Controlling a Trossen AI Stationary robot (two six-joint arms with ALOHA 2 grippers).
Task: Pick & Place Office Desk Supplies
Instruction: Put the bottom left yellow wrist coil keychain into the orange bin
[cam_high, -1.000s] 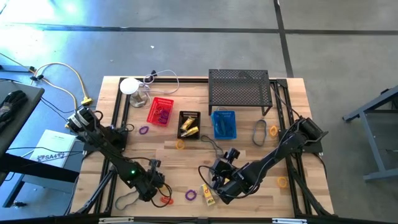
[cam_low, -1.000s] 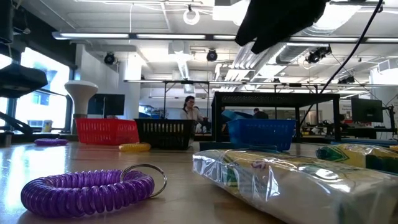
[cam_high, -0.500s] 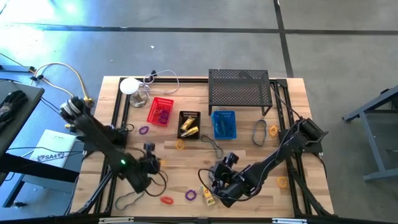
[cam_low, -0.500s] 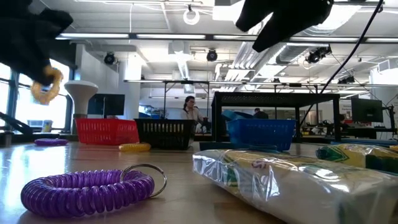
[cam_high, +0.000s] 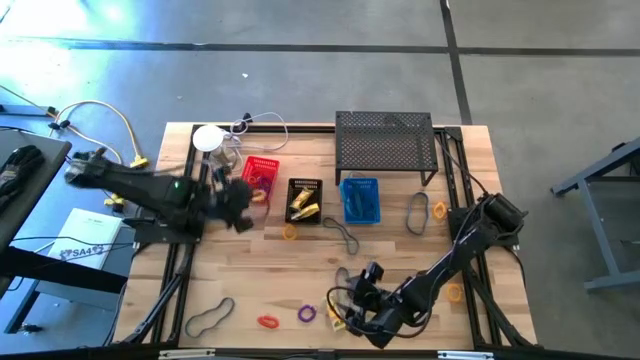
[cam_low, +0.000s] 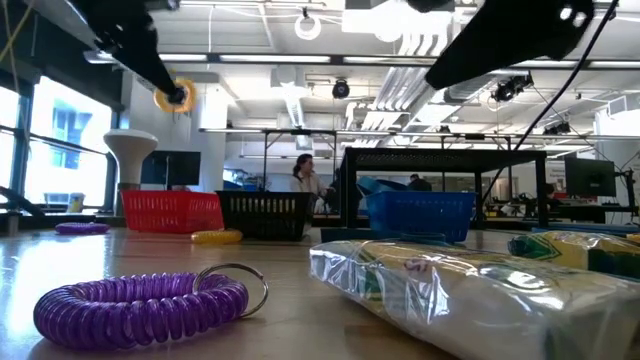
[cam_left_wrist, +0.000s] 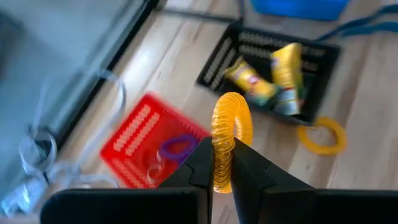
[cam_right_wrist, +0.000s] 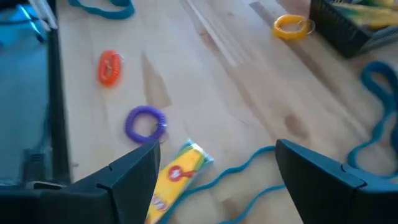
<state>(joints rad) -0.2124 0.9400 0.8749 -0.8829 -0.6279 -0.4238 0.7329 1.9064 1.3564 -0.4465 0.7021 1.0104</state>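
Observation:
My left gripper (cam_high: 247, 196) hovers just beside the red basket (cam_high: 258, 178), shut on an orange coiled ring (cam_left_wrist: 231, 118), which also shows high up in the low view (cam_low: 176, 96). The basket holds a purple ring (cam_left_wrist: 177, 148). My right gripper (cam_high: 347, 306) is open, low over the table's near part. Beyond its fingers lie a yellow packet (cam_right_wrist: 177, 177), a purple coiled ring (cam_right_wrist: 146, 122) and an orange-red ring (cam_right_wrist: 109, 66), flat on the wood. A dark band loop (cam_right_wrist: 249, 167) lies between its fingers; whether they touch it, I cannot tell. My left gripper pinches the orange ring's lower arc (cam_left_wrist: 222, 167) between its two fingers (cam_left_wrist: 202, 160). The ring stands upright on edge above the fingertips, lifted clear of the table.
A black basket (cam_high: 304, 200) with yellow packets, a blue basket (cam_high: 360, 200) and the black mesh shelf (cam_high: 385, 142) stand along the far side. Grey loops (cam_high: 210, 317) (cam_high: 417, 212), yellow rings (cam_high: 290, 233) (cam_high: 453, 293) and a purple ring (cam_high: 231, 210) lie scattered.
My left gripper has risen from the near edge with the orange ring and swung toward the far edge, ending beside the red basket. The ring is lifted clear. My right gripper has drifted slightly toward the near edge, still open.

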